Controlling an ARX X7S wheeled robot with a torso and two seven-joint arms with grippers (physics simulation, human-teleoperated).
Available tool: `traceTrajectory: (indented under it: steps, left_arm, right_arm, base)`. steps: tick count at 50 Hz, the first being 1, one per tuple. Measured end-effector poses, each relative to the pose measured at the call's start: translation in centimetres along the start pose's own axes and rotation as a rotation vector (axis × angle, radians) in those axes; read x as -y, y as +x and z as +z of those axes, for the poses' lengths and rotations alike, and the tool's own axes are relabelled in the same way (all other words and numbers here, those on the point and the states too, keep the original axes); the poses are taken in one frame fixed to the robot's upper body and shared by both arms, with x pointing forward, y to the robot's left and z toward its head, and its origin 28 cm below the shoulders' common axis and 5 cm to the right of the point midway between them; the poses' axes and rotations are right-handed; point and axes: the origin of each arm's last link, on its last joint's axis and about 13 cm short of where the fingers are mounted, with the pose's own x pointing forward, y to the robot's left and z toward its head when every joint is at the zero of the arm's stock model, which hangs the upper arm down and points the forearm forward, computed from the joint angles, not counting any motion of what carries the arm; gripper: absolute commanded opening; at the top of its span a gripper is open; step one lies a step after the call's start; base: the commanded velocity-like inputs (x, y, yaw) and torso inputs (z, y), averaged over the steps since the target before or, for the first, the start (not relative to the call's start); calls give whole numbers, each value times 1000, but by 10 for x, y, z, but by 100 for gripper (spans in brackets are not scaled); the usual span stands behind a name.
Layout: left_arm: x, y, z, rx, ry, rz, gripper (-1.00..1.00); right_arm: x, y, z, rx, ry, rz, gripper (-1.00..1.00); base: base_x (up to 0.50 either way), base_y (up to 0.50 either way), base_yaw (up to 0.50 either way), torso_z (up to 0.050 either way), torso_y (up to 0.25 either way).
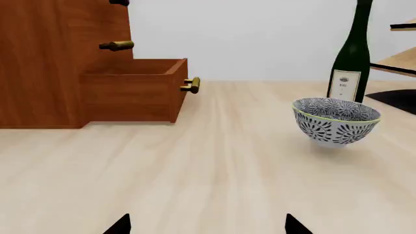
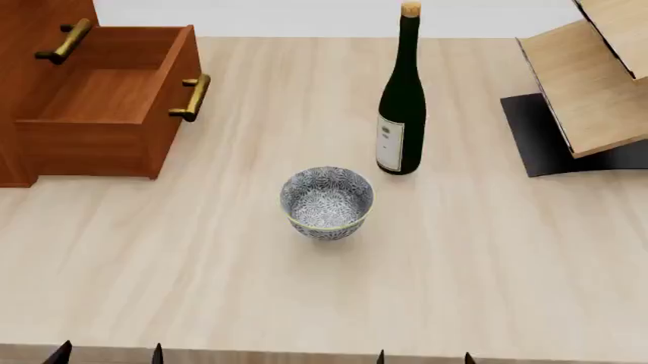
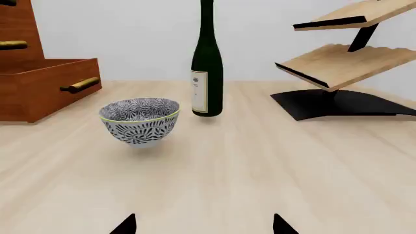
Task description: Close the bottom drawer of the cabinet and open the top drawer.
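Head view shows the cabinet (image 2: 26, 91) at the far left corner of the bench (image 2: 456, 265), with the bottom drawer (image 2: 106, 106) pulled out across the bench top, its brass handle (image 2: 193, 97) facing the middle of the bench. Above it the middle drawer's handle (image 2: 66, 40) sits close against the cabinet front; the top drawer shows only as a sliver of handle (image 1: 119, 3) in the left wrist view, so I cannot tell for sure whether it is shut. A patterned bowl (image 2: 326, 202) stands near the bench's middle, a dark wine bottle (image 2: 402, 98) upright just behind it, and a tiered wooden rack (image 2: 587, 83) at the far right edge. The left gripper (image 2: 109, 353) and right gripper (image 2: 426, 357) both hover at the near edge, fingertips spread apart and holding nothing.
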Motion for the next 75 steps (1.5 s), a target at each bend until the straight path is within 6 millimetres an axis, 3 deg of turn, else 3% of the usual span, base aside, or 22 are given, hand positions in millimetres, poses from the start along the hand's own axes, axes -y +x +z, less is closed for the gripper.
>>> traceTrajectory:
  steps: [27, 75]
  left_arm:
    - [0, -1, 2, 14, 12, -3, 100]
    - [0, 1, 17, 73, -5, -20, 100]
  right_arm:
    - [-3, 0, -4, -18, 4, 11, 100]
    - [0, 4, 16, 29, -16, 1, 100]
  base:
    - [0, 0, 0, 0, 0]
    - [0, 0, 0, 50, 0]
